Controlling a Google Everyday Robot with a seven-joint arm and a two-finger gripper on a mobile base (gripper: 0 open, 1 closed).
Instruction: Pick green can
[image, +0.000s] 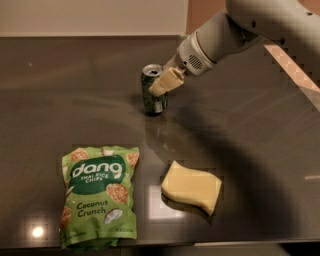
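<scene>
While the pincer (161, 85) sits against the green can (154, 103), I'm mid-grasp; clamped or not, I cannot tell. Next: secure hold, lift straight.

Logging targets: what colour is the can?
Dark green can, silver top, in the camera view; gripper overlaps its upper part.

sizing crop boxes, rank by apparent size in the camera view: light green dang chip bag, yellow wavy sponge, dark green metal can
1. light green dang chip bag, largest, though nearest the camera
2. yellow wavy sponge
3. dark green metal can, smallest, but farthest back and partly covered by the gripper at its top
</scene>
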